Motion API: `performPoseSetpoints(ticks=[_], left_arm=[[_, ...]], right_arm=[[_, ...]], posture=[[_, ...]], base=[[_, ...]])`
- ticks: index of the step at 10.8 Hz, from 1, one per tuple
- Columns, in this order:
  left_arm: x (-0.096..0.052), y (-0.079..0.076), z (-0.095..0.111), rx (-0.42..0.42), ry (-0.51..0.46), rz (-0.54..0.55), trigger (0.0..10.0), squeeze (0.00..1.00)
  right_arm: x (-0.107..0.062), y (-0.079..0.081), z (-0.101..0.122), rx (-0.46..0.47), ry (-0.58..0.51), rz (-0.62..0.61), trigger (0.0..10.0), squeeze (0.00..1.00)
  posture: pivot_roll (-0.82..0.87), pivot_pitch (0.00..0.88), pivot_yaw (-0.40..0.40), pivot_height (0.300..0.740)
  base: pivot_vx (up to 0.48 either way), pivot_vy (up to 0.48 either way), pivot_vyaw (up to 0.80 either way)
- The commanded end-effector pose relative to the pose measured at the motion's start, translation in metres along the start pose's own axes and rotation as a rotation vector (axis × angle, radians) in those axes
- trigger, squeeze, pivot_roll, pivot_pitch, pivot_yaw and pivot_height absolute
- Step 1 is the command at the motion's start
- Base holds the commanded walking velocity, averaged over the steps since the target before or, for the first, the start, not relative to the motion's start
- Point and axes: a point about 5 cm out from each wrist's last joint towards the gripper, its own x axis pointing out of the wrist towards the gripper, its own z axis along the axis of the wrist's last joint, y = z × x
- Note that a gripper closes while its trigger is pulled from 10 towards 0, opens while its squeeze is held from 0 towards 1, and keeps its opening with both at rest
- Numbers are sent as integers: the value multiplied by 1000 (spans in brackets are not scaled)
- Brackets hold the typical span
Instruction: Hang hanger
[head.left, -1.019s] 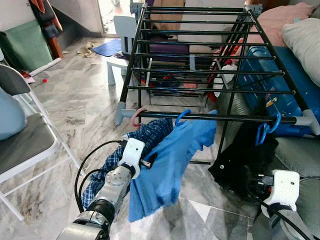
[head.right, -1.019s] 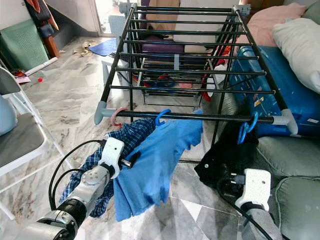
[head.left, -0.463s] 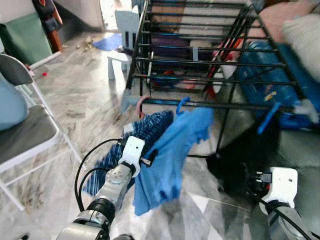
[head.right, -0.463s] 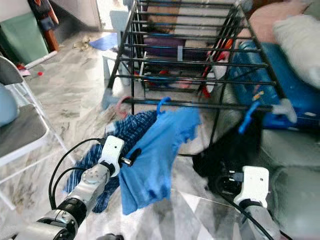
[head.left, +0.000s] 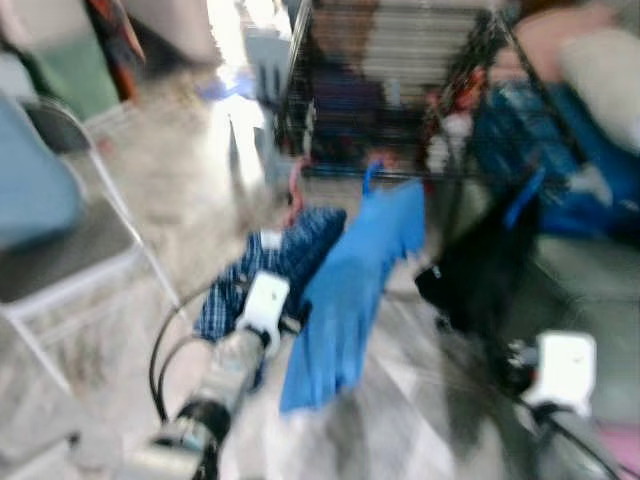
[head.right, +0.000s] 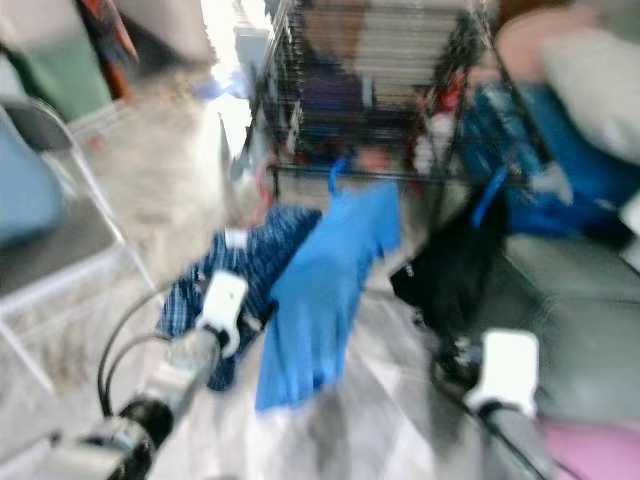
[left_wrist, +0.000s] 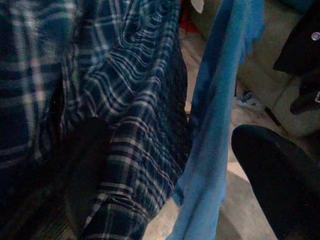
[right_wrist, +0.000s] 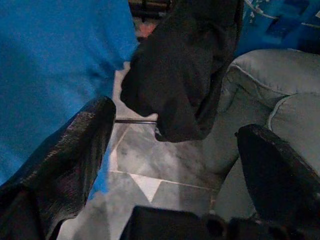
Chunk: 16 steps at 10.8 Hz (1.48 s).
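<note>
Head views are motion-blurred. I see the blue hanger (head.left: 372, 176) hooked on the rack's (head.left: 400, 90) front bar, blue shirt (head.left: 352, 290) hanging below it, plaid shirt (head.left: 262, 275) beside. Left gripper (left_wrist: 165, 175) wide open, at the plaid shirt. Right gripper (right_wrist: 175, 150) wide open, empty, near the black garment (right_wrist: 185, 65).

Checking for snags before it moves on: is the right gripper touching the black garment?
Apart. In the right wrist view the right gripper is open, and bare floor shows between its fingers and the black garment hanging beyond.
</note>
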Motion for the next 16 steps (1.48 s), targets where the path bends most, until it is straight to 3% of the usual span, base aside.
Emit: performPoseSetpoints(ticks=[1, 6, 10, 11, 12, 16], left_arm=[[0, -1, 0, 6, 8, 2, 10000, 0], [1, 2, 1, 14, 8, 22, 10000, 0], [1, 17, 4, 31, 4, 88, 10000, 0], [0, 21, 5, 40, 5, 105, 10000, 0], [0, 26, 5, 48, 11, 134, 10000, 0], [2, 24, 7, 78, 20, 121, 10000, 0]], right_arm=[[0, -4, 2, -15, -3, -9, 10000, 1000], [4, 0, -4, -8, 13, 7, 10000, 1000], [11, 4, -6, 11, 4, 25, 10000, 902], [13, 7, -5, 29, -16, 36, 10000, 647], [15, 11, -1, 42, -48, 52, 10000, 298], [20, 14, -3, 36, -58, 53, 10000, 82]], posture=[[-57, 0, -12, 740], [-46, 0, -13, 740], [-23, 0, -7, 740], [-18, 0, -6, 740], [-15, 0, -4, 740], [-22, 0, 13, 740]], base=[[-240, 0, 0], [-266, 0, 0], [-202, 0, 0], [0, 0, 0], [0, 0, 0], [0, 0, 600]])
